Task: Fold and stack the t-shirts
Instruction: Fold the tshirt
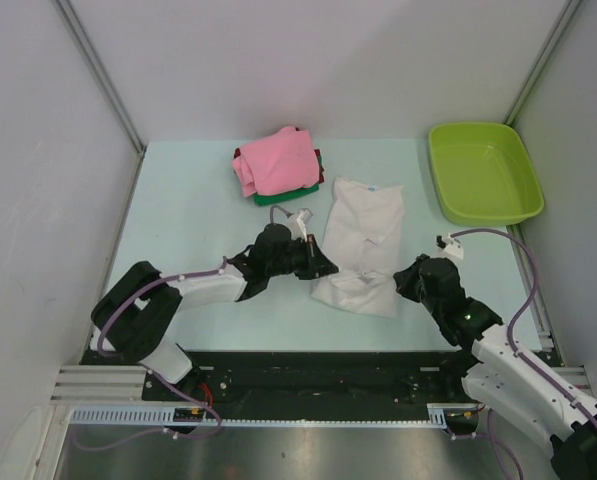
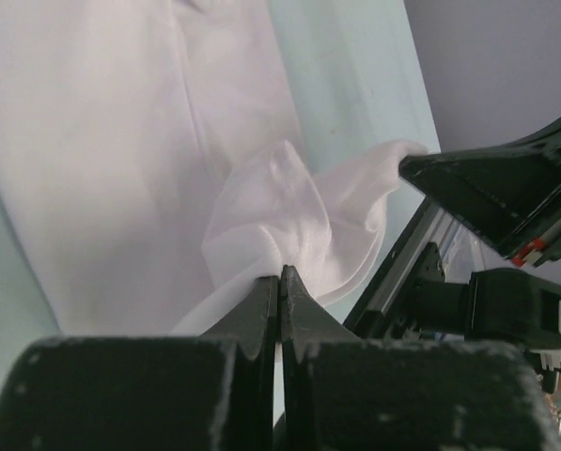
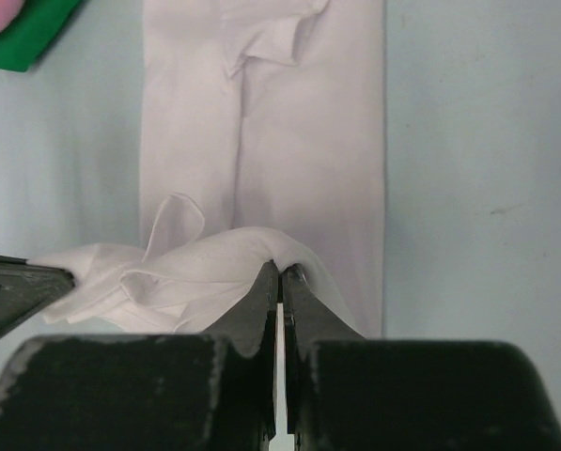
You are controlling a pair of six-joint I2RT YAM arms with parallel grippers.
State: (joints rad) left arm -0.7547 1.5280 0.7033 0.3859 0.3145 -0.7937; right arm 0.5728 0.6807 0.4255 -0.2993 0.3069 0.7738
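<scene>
We've got the white t-shirt (image 1: 361, 235) in the middle of the table (image 1: 188, 220), folded into a long strip. Its blue neck label (image 1: 376, 187) is at the far end and its hem is toward the arms. That near end is bunched and lifted off the surface, pinched at both corners.

On the near left corner, the left gripper (image 2: 280, 275) has its jaws pressed fully together, thin cloth puffing up above the tips. On the near right corner, the right gripper (image 3: 280, 271) is clamped just as tight, a fold draped over its fingers. The two sit close, pointing toward each other across the hem.

The left arm (image 1: 203, 287) lies low, stretched from its base at the left and reaching rightward over the table. The right arm (image 1: 498, 350) angles up and inward from the bottom right.

Behind the shirt, near the far edge, we see a pile. A pink t-shirt (image 1: 278, 160) is on top, with a dark red t-shirt (image 1: 319, 162) and a green t-shirt (image 1: 296, 190) peeking out beneath. A lime-green tub (image 1: 483, 175) stands at the far right.
</scene>
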